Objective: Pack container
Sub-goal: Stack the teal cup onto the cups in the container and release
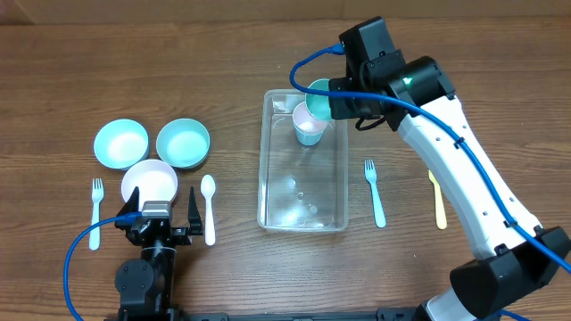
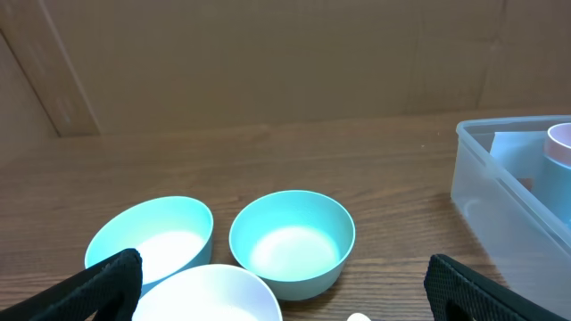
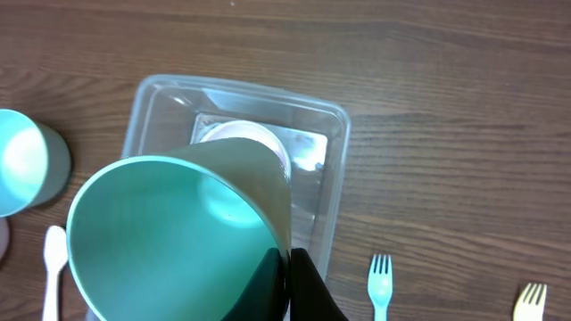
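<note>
**Teal cup hanging over the container**

Clear plastic, the container is lying at the middle of the overhead frame. The right gripper is pinching the teal cup by its wall, tilted above the container's upper end, where a pink-rimmed cup is standing inside. At lower left the left gripper is hovering beside a white bowl, fingers spread wide, gripping nothing.

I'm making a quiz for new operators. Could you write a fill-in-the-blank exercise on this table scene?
1. The right gripper holds a teal ___ over the container.
2. The bowl nearest the left gripper is ___.
3. The yellow utensil to the right of the container is a ___.
Missing words: cup; white; fork.
</note>
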You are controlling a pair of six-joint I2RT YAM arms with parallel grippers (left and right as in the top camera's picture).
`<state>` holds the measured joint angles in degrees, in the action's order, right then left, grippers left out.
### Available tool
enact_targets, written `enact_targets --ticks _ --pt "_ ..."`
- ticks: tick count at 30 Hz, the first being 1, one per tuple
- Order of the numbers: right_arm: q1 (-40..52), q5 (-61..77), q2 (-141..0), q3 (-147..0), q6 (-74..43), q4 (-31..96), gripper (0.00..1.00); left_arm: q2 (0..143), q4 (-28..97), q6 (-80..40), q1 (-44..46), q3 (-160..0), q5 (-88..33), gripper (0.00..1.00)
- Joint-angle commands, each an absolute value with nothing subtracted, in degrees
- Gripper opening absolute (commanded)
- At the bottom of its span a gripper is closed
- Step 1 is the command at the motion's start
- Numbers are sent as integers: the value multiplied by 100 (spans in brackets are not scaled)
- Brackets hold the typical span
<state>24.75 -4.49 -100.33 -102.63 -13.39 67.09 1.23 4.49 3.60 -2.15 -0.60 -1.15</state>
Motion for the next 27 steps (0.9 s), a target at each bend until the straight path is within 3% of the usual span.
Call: enact_targets --ticks 1,20,21,22,23,26,27 --pt "2482 -473 -10320 -10226 -1306 6635 4 69 429 471 -261 -27 -193 100" --pt "2519 -333 -10969 -10217 -1304 6431 4 69 429 471 -261 -27 -196 100" --pt "2519 -333 -10969 -10217 -1304 6416 11 69 429 471 -261 -27 -196 100" --pt "2519 -333 -10969 -10217 -1304 6392 32 69 429 471 -261 -27 -196 100" --pt "2519 -331 -10969 -10217 -1304 6351 41 69 429 471 -261 -27 -193 100" --pt "2519 -329 -10965 -10230 -1304 6278 64 69 429 471 -261 -27 -196 100" --pt "2519 -331 -10962 -10256 -1302 6272 66 69 429 471 -261 -27 -196 100"
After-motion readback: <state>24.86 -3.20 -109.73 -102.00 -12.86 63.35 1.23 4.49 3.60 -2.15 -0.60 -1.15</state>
